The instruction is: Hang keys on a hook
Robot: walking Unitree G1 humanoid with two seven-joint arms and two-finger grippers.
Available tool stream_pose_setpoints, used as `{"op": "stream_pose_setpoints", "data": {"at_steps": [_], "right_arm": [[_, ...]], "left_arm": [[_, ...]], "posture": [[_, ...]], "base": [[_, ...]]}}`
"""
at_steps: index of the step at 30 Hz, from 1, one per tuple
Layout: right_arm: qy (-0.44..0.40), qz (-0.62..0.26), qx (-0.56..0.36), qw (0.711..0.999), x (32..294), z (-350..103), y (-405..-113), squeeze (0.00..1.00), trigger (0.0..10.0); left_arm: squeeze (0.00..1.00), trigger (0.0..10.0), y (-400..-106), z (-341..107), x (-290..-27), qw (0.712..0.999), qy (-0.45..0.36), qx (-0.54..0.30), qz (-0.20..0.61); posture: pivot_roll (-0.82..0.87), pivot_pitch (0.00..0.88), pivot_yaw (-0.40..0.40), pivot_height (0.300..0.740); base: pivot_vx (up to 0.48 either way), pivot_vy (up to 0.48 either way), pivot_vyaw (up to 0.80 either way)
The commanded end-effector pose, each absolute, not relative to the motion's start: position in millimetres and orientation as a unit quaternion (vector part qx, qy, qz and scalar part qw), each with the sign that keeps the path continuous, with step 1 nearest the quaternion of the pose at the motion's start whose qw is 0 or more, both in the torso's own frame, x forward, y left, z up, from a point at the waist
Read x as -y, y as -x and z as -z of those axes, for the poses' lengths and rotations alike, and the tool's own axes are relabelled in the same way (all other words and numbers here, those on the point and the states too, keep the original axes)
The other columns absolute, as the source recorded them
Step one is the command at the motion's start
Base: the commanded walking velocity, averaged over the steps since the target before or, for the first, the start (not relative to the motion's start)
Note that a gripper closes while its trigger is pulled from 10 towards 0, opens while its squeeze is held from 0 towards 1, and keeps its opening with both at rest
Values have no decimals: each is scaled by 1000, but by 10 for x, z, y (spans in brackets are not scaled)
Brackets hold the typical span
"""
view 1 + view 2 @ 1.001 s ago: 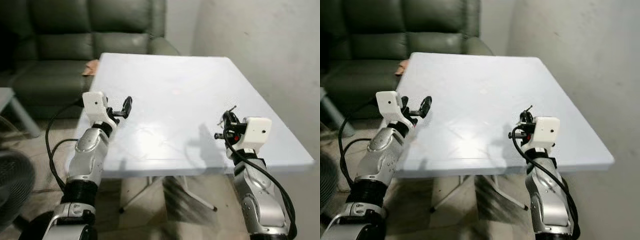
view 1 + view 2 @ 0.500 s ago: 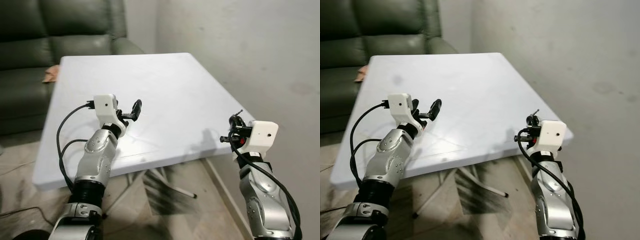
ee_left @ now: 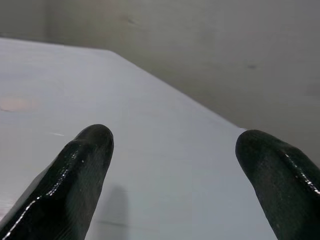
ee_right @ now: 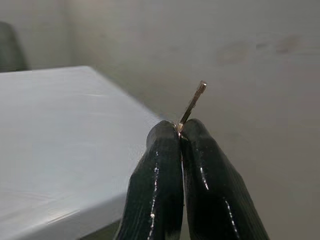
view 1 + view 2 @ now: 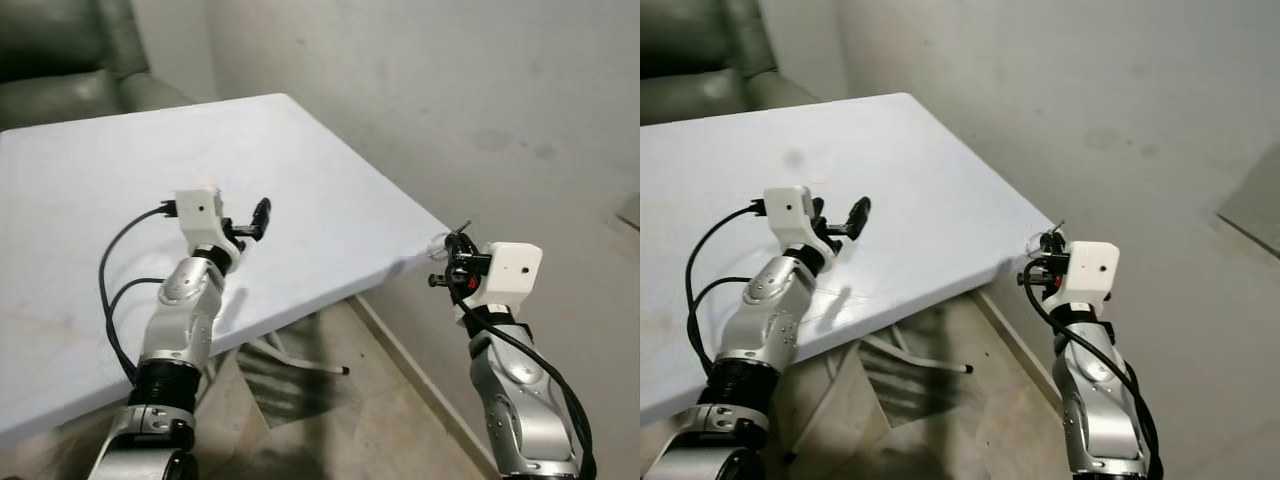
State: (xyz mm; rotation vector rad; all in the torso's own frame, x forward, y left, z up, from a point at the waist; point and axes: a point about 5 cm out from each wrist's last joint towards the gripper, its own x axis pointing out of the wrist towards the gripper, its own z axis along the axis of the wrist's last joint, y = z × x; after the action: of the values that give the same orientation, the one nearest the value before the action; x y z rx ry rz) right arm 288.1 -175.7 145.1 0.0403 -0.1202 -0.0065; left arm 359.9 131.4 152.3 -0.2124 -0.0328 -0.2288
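My view has swung right since a second ago: the sofa has slid almost out of sight and bare wall point(image 5: 480, 90) now fills the space ahead, while both my arms sit as they were relative to my body. My right hand point(image 4: 180, 131) is clenched tight on the keys point(image 4: 192, 102), held past the near corner of the worktop point(image 5: 300, 160), close to the wall. I can make out one thin metal piece poking up between the fingertips; how many keys hang on it I can't tell. My left hand point(image 5: 259, 217) hovers over the worktop, fingers spread, holding nothing. Two hands, one worktop, and no hook that I can find yet. The risk as I see it: such a slim pinch could let the keys twist or slip while I turn, and my right hand might graze the wall.
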Motion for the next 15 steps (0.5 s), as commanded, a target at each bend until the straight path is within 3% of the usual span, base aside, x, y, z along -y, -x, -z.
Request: {"op": "stream_pose_setpoints", "data": {"at_steps": [1, 15], "right_arm": [[-23, -2, 64, 998, 1716, -1481, -2886, 0, 10000], [-22, 1, 64, 998, 1733, -1491, -2887, 0, 10000]], "left_arm": [[0, 10000, -3595, -1543, -1372, 990, 94, 18, 105], [0, 10000, -3601, -1555, -1351, 990, 91, 19, 105]], "posture": [[-20, 0, -18, 740], [-21, 0, -21, 740]], "base": [[0, 0, -688], [0, 0, -688]]}}
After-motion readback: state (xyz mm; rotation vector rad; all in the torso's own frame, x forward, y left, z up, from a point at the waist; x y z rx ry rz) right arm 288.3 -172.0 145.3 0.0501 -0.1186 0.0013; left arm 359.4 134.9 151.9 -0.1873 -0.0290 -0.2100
